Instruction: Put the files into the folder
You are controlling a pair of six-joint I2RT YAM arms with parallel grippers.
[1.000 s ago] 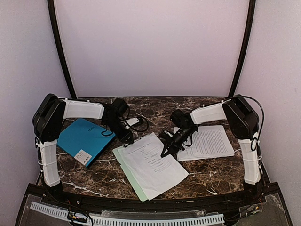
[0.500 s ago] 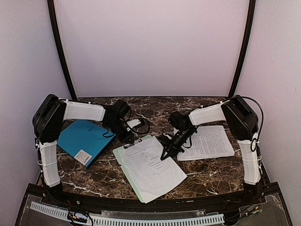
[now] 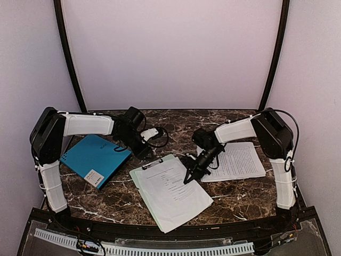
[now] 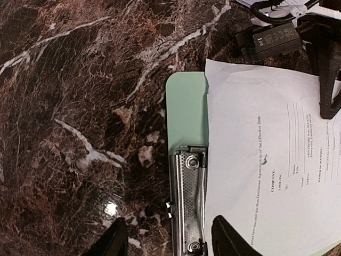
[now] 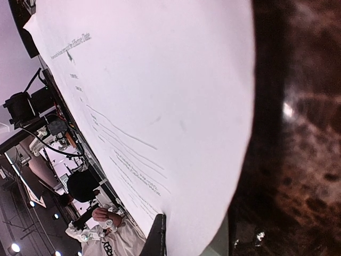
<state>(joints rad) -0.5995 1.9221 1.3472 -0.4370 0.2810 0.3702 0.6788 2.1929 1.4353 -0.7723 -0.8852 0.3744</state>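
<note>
The teal folder [image 3: 95, 160] lies shut at the left of the table. One file [image 3: 176, 191] rests on the pale green clipboard [image 3: 139, 176], its top edge free of the metal clip [image 4: 187, 202]. A second file [image 3: 237, 160] lies at the right. My left gripper [image 4: 169, 242] is open, its fingertips [image 4: 112, 241] standing either side of the clip without touching it. My right gripper [image 3: 187, 178] is shut, its fingertips pinching the edge of the first file [image 5: 160, 106]. From the right wrist only one dark fingertip [image 5: 158, 237] shows against the sheet.
The tabletop [image 3: 122, 200] is dark marble with a black raised rim along the near edge. Cables [image 3: 157, 140] loop behind the left wrist. Pale walls close in the back and sides.
My left gripper has opened and drawn back a little from the clip. The sheet on the clipboard has slid toward the near side, so the clip now lies bare.
</note>
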